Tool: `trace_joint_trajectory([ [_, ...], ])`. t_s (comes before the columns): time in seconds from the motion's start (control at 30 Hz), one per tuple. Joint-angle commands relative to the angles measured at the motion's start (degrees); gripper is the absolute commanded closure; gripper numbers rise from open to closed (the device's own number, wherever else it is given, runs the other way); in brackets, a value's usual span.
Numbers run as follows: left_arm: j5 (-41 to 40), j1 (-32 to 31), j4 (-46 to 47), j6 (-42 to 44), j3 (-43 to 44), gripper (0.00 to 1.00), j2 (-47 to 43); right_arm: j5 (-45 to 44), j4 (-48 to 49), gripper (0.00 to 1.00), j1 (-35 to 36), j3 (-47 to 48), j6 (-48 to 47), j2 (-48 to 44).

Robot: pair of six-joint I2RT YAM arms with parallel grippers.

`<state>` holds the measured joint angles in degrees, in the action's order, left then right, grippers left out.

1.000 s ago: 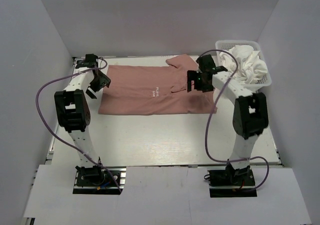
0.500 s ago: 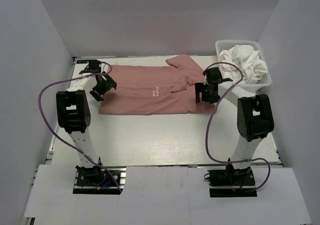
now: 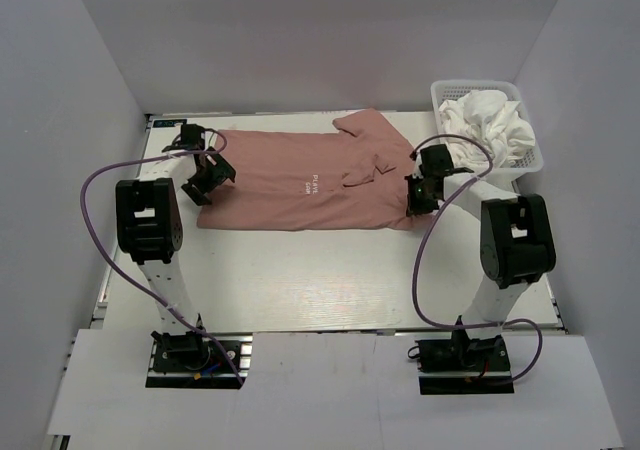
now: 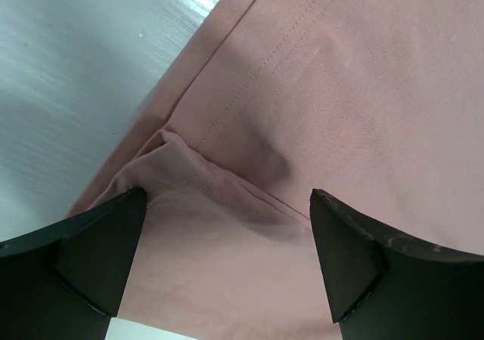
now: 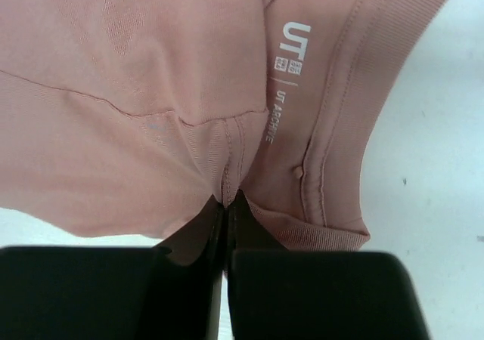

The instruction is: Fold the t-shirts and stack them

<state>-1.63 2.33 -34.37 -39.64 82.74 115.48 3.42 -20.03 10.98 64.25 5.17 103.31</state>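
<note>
Pinch unclear from above — wrist view showed right gripper [image 5: 227, 202] clamped on pink t-shirt [image 5: 136, 75] near collar; left gripper [image 4: 227, 196] spread wide.

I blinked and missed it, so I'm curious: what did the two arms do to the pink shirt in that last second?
The right gripper swung outward to the pink t-shirt's neck end and pinched shut on the cloth beside the collar. The left gripper edged a little further over the hem end, jaws open, holding nothing. The shirt stayed flat, and the white t-shirts stayed in the basket.
</note>
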Motion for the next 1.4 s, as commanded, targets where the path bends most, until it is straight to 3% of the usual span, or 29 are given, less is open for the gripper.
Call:
trace_joint_trajectory([
  [0.0,-2.76,-0.22,-2.28,-0.08,-2.58,0.00,0.71,-2.00,-1.92,1.00,-0.35,-2.18,2.65,-5.30],
  [0.37,-7.07,-0.22,-5.79,-0.62,-3.64,0.00,0.71,-9.39,-4.14,0.99,-2.10,-16.69,8.54,-17.87],
  [0.5,-6.55,-0.22,-5.80,-0.62,-3.64,0.00,1.24,-8.70,-4.14,0.77,-2.37,-17.49,8.98,-16.83],
  [0.53,-5.85,-0.22,-5.10,-0.62,-3.64,0.00,0.72,-7.56,-3.96,0.62,-2.46,-16.62,8.72,-16.56],
  [0.6,-4.88,-0.22,-5.09,-0.62,-3.64,0.00,0.01,-6.76,-4.31,0.52,-2.28,-15.56,7.84,-16.56],
  [0.63,-4.35,-0.22,-5.09,-0.62,-3.64,0.00,0.01,-6.15,-6.05,0.32,-2.02,-12.95,7.93,-16.82],
  [0.7,-4.35,-0.22,-5.09,-0.09,-3.64,0.00,-0.70,-5.27,-6.95,0.10,-1.93,-10.21,7.75,-18.31],
  [0.87,-4.35,-0.22,-5.09,0.44,-2.93,0.00,-3.76,4.46,-5.20,0.10,-1.14,-6.95,7.92,-22.62],
  [1.0,-3.21,-0.22,-5.09,0.44,-2.93,0.00,-4.48,13.18,-1.42,0.10,1.40,-8.87,9.94,-20.61],
  [1.37,-4.87,-0.22,-6.40,0.44,-5.31,0.00,-3.33,8.19,3.77,0.10,1.24,-20.63,18.45,-12.35],
])
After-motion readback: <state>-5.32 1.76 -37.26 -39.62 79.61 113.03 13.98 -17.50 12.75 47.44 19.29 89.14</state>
